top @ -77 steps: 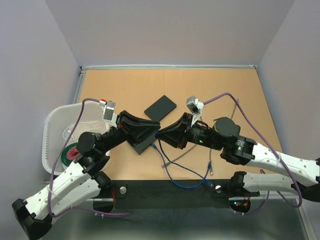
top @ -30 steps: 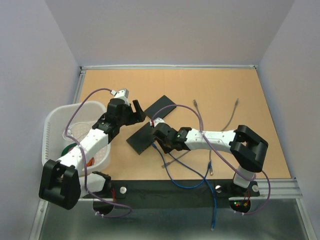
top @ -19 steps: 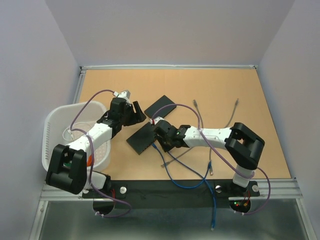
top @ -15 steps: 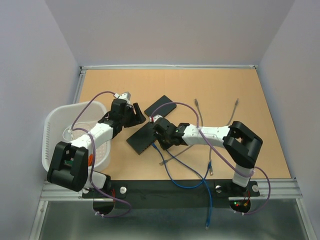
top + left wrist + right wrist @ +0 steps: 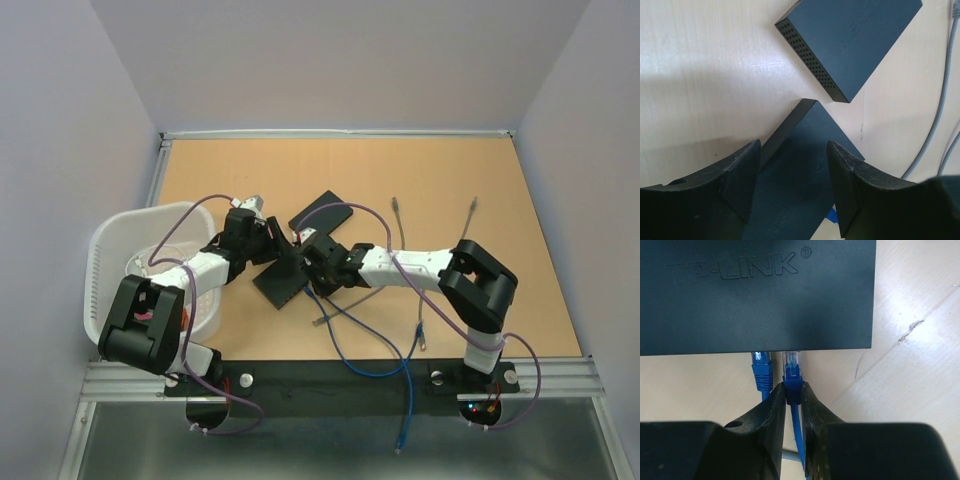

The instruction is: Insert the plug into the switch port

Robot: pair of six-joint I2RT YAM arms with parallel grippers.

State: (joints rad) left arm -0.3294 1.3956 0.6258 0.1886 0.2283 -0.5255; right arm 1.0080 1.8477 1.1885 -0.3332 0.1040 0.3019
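Between the fingertips of the right gripper [image 5: 793,392], the blue boot of the plug [image 5: 792,371] is pinched, the jaws pressed narrowly onto it and the cable trailing back between them. Straight ahead of those fingers lies the black switch [image 5: 755,295], and the plug's clear tip reaches just to the switch's near edge. The port face itself is hidden under that edge, so how far the tip has gone in cannot be told. Much of the clear part shows, which suggests it has not seated. Just to the left of the held plug, a second blue plug [image 5: 761,371] stands at the same edge and looks to sit in the neighbouring port. On the other side, the left gripper [image 5: 794,165] has its jaws spread, one finger to each side of the switch's far corner [image 5: 807,125]. Whether either pad touches the housing is not clear from its wrist view. Beyond those fingers another black box [image 5: 855,40] lies apart on the table [image 5: 700,75], and a grey cable [image 5: 940,100] runs off to their right. By my reading, pickup and alignment are done and the switch is about to be braced. What is left is the straight push forward until the plug seats, then letting go of it. A slight skew at the mouth could jam the tip against the port wall.
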